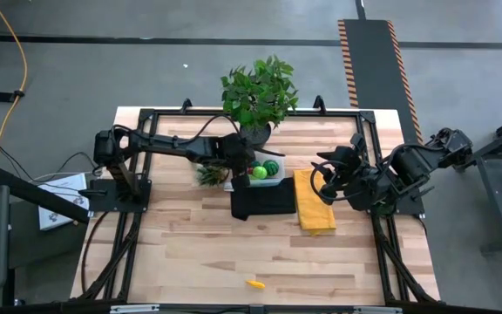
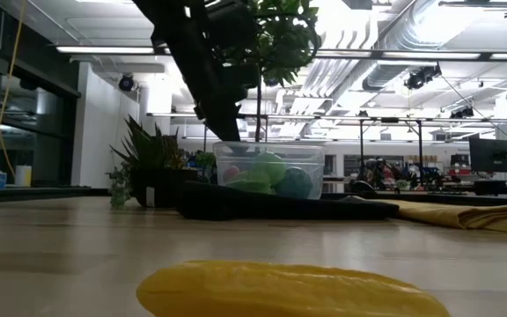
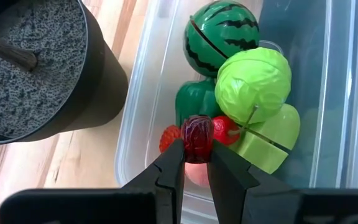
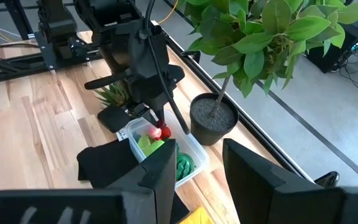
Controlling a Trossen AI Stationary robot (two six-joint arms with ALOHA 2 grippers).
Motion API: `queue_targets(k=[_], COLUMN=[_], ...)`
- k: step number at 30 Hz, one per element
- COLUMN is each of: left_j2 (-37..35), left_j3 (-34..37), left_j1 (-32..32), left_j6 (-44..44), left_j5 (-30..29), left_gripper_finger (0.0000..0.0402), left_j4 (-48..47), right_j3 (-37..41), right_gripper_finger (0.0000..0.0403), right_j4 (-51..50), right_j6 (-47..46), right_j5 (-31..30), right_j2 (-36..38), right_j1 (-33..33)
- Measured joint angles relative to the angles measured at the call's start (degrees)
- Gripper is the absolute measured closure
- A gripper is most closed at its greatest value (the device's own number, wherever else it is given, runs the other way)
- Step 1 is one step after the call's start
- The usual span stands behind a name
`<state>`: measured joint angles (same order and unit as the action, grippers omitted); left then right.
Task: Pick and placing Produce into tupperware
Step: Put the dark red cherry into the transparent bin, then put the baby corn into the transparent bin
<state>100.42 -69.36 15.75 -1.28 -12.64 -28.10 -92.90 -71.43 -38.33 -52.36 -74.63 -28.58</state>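
Left pincer (image 3: 196,163) clamped on dark red berry (image 3: 197,135) right over tupperware (image 3: 340,93). Tiny, hard, prob slick plastic, grip across middle. Right pincer (image 4: 199,163) apart, idle by yellow cloth (image 1: 314,202).

Your tupperware (image 1: 268,170) is boxed in: big potted plant (image 1: 260,96) right at the table's (image 1: 190,253) far edge, spiky plant (image 1: 209,174) on one side, black cloth (image 1: 262,202) in front, left gripper (image 3: 196,152) already over it. Near edge is wide open except one yellow piece (image 1: 254,283)
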Motion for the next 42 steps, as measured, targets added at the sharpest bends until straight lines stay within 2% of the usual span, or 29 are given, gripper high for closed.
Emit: queue_targets(k=[10, 17, 21, 33, 42], left_j2=[0.0, 0.0, 0.0, 0.0, 0.0], left_j3=[0.0, 0.0, 0.0, 0.0, 0.0], left_j1=[0.0, 0.0, 0.0, -0.1, -1.0], left_j6=[-0.2, 0.0, 0.0, 0.1, -0.4], left_j5=[3.0, 4.3, 4.3, 13.1, 13.3], left_gripper_finger=[0.0343, 0.0286, 0.0272, 0.0312, 0.0344], left_j4=[0.0, 0.2, 0.4, 1.7, 2.0], right_j3=[0.0, 0.0, 0.0, 0.0, 0.0], right_gripper_finger=[0.0279, 0.0279, 0.0279, 0.0279, 0.0279], right_j4=[0.0, 0.0, 0.0, -0.2, -0.3], right_j6=[0.4, 0.4, 0.4, -0.3, -0.7], right_j5=[-0.2, -0.2, -0.2, -0.2, -1.6], right_j2=[0.0, 0.0, 0.0, 0.0, 0.0], right_j1=[0.0, 0.0, 0.0, 0.0, 0.1])
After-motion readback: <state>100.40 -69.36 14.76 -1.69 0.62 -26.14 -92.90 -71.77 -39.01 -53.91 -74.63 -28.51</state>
